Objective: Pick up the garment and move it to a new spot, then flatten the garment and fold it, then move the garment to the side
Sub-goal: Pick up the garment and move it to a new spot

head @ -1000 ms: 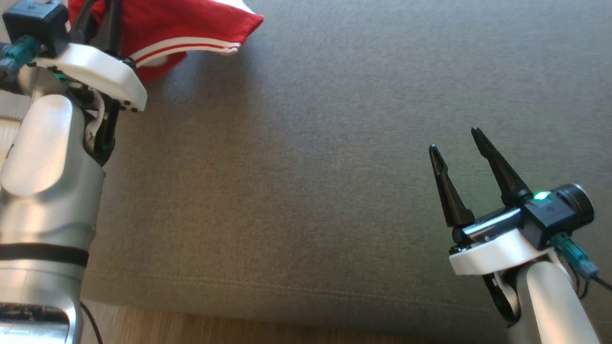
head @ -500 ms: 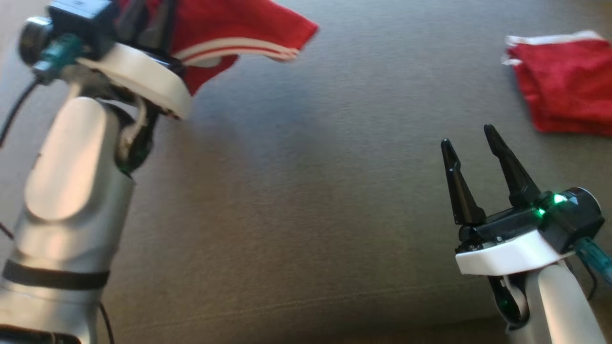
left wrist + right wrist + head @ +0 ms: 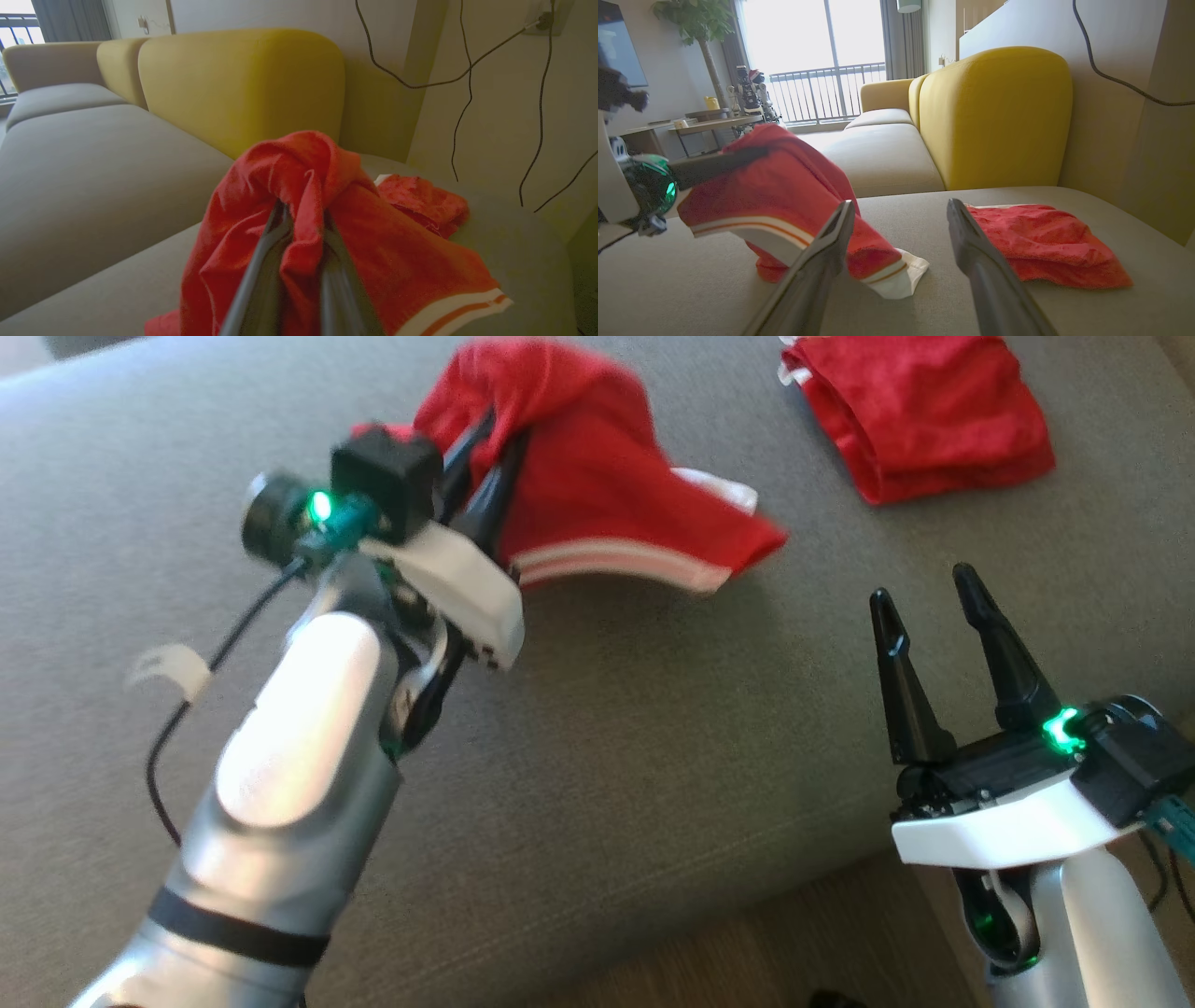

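Over the grey fabric sofa cushion (image 3: 653,728) the left gripper (image 3: 492,434) pinches the red white-striped cloth garment (image 3: 607,504) aloft, right gripper (image 3: 924,590) spread and empty: pickup done; placing, flattening, folding and shifting aside all to come

Head: looks down on grey seat (image 3: 653,728)
Left wrist: jammed up against red garment (image 3: 397,252), facing yellow backrest (image 3: 243,84)
Right wrist: low, same garment, same backrest
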### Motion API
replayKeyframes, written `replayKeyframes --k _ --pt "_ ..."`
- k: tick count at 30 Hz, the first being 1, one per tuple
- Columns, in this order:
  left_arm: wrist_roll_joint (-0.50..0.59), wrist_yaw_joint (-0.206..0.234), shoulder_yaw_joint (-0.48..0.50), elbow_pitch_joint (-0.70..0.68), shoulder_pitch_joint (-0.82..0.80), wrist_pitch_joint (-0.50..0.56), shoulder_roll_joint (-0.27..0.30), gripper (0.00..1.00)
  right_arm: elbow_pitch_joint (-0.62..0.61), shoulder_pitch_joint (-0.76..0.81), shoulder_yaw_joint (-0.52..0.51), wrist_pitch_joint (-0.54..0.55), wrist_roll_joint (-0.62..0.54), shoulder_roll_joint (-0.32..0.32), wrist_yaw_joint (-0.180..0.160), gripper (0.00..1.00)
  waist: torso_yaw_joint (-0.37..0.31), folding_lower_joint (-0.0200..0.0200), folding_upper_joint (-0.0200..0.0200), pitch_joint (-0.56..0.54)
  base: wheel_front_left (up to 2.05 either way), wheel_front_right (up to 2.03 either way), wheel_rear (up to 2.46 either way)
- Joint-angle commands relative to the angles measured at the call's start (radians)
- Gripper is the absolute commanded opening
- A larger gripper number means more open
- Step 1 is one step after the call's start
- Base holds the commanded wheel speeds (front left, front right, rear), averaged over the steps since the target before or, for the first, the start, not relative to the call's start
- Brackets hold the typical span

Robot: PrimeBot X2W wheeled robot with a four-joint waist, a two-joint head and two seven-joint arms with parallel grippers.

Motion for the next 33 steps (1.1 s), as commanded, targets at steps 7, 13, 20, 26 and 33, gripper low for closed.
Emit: replayKeyframes --k 7,13,20,26,33 --pt "0.012 0.028 -0.012 0.180 0.028 -0.039 -0.018 0.00 -0.045 -0.049 0.024 -0.006 0.031 0.003 0.000 1.00 -0.067 0.0000 0.0000 0.106 0.00 0.00 0.00" --pt "-0.055 -0.020 -0.022 0.272 0.038 -0.044 -0.046 0.42 -0.028 -0.049 0.035 -0.006 0.026 0.003 0.000 1.00 -0.041 0.0000 0.0000 0.087 0.00 0.00 0.00" --pt "-0.054 0.021 -0.037 0.271 0.065 -0.172 -0.060 1.00 0.013 -0.035 0.059 -0.006 0.009 0.003 0.000 1.00 0.047 0.0000 0.0000 -0.002 0.00 0.00 0.00" --pt "-0.063 0.104 0.021 0.160 0.206 -0.236 -0.041 1.00 0.055 -0.009 0.069 -0.006 -0.025 0.003 0.000 1.00 0.163 0.0000 0.0000 -0.097 0.00 0.00 0.00" --pt "-0.047 0.158 0.121 -0.075 0.440 -0.240 -0.004 1.00 0.088 0.021 0.063 -0.006 -0.029 0.003 0.000 1.00 0.240 0.0000 0.0000 -0.172 0.00 0.00 0.00"
